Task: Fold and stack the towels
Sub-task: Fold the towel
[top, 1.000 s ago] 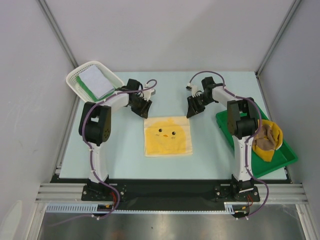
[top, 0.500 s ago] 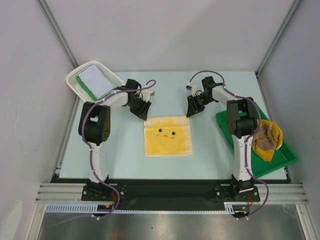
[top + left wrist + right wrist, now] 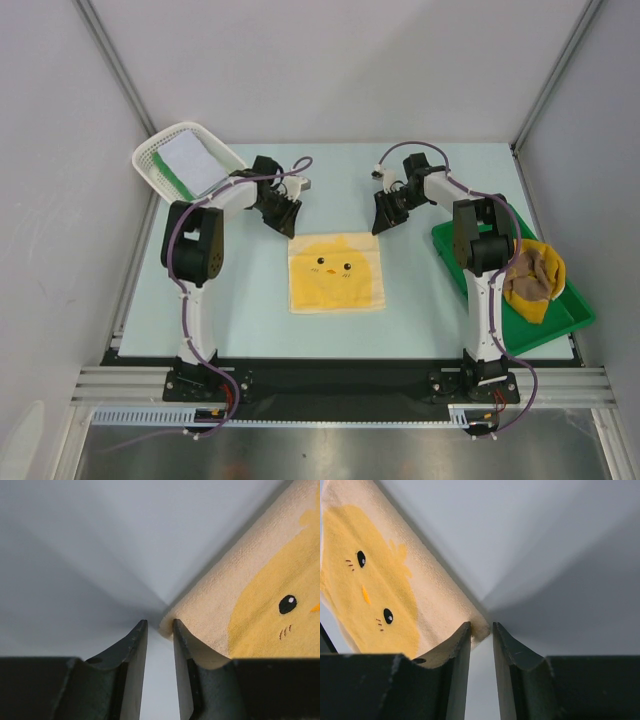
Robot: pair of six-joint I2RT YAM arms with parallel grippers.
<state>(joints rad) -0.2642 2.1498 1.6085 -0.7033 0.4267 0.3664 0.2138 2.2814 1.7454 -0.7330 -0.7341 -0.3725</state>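
A pale yellow-cream towel (image 3: 337, 273) with a chick face lies flat and folded double in the middle of the table. My left gripper (image 3: 287, 222) is down at its far left corner. In the left wrist view its jaws (image 3: 160, 624) stand narrowly apart, and the towel (image 3: 260, 605) has its corner just at the right fingertip, unpinched. My right gripper (image 3: 383, 222) is at the far right corner. Its jaws (image 3: 481, 625) are also narrowly apart, and the towel (image 3: 395, 580) pokes its corner between the tips with a gap left.
A white mesh basket (image 3: 150, 160) at the back left holds a folded white towel (image 3: 197, 160) over a green one. The green tray (image 3: 570, 320) at the right holds a crumpled tan-brown towel (image 3: 535, 270) and a yellow one.
My left gripper has edged slightly at the towel's far left corner. The right arm and the towel have not visibly moved.
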